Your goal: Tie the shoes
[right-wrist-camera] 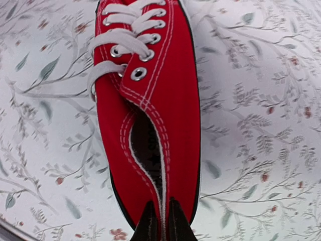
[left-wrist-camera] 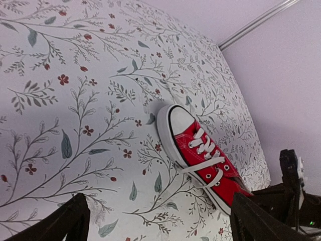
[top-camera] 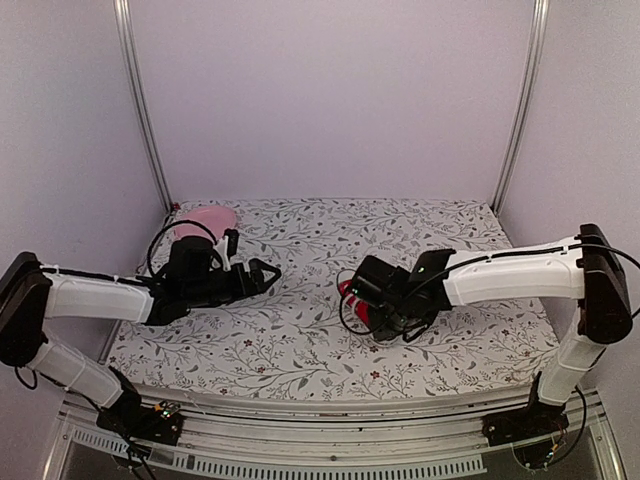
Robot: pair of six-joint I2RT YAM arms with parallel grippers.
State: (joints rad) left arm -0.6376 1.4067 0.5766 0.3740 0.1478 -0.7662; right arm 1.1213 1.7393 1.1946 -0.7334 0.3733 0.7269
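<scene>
The red sneaker (left-wrist-camera: 205,155) lies on the flowered cloth with its white toe cap pointing to the left arm. Its white laces (left-wrist-camera: 203,168) are untied and trail over the side. In the top view only a bit of the sneaker (top-camera: 349,292) shows beside the right gripper (top-camera: 378,312). In the right wrist view the right gripper (right-wrist-camera: 160,211) is shut on the heel rim of the sneaker (right-wrist-camera: 170,100), squeezing the opening narrow. The left gripper (top-camera: 266,274) is open and empty, hovering a short way from the toe, its fingers wide apart in the left wrist view (left-wrist-camera: 159,203).
A pink object (top-camera: 205,218) lies at the back left corner of the flowered table cloth (top-camera: 300,340). Lilac walls with metal rails (top-camera: 140,100) close the back and sides. The right gripper's black body shows in the left wrist view (left-wrist-camera: 290,191).
</scene>
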